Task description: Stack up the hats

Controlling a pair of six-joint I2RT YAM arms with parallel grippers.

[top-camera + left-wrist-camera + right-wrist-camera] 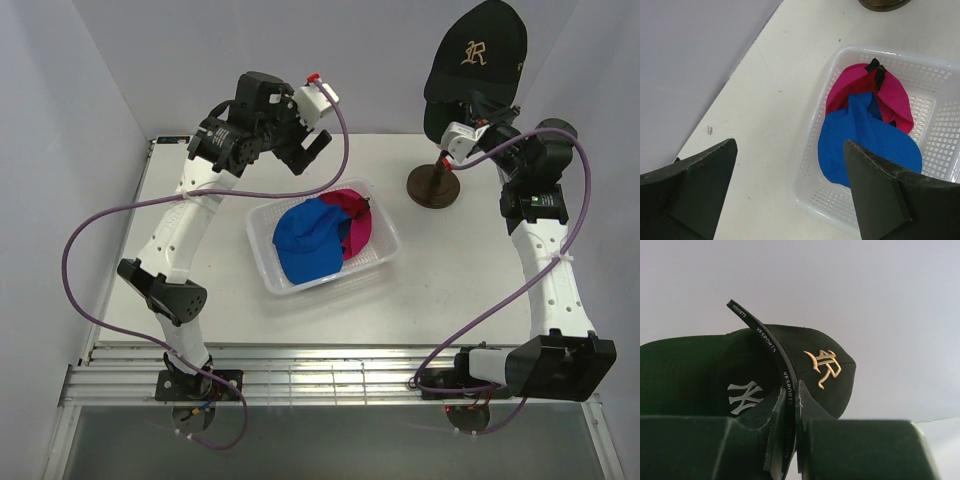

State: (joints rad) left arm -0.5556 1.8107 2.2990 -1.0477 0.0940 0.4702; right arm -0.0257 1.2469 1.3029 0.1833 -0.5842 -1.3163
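Roughly halfway, I judge: right end effector point(790, 407) pinches the brim of black cap point(480, 50), over green cap point(685, 370); blue cap point(305, 245) and red cap point(358, 225) lie in tray point(265, 272); left end effector point(790, 145) gapes empty.

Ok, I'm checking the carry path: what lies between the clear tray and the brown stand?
Only bare white table; the top external view shows nothing lying between the tray and the stand.

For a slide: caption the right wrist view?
Right end effector pinching the brim of the black cap, dark green NY cap behind it.
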